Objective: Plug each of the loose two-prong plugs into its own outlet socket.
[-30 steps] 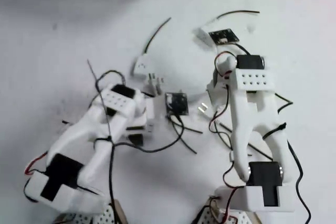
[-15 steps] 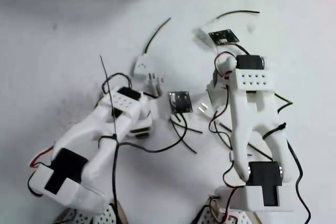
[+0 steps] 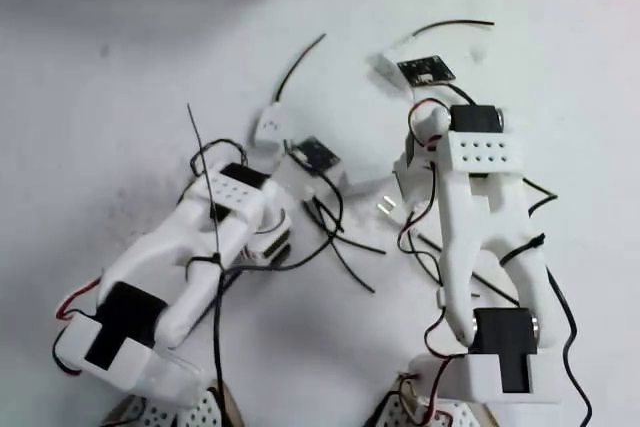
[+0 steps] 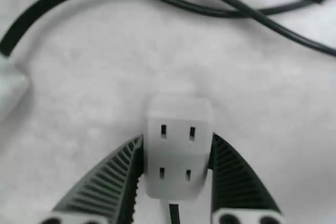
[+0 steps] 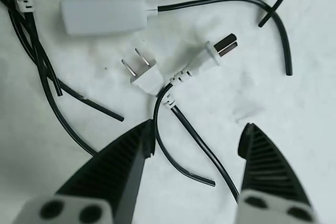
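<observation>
One socket (image 4: 177, 129) pinched tight in left claw (image 4: 176, 145).

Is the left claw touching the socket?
Touching. In the left wrist view, the left claw presses against both sides of the socket, with no gap showing.

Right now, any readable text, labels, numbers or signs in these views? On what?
None readable.
White outlet socket held in the left gripper: four slots, no print.
White plugs in the right wrist view: no marking visible.
Dark square parts in the high view: any print too small to read.
</observation>
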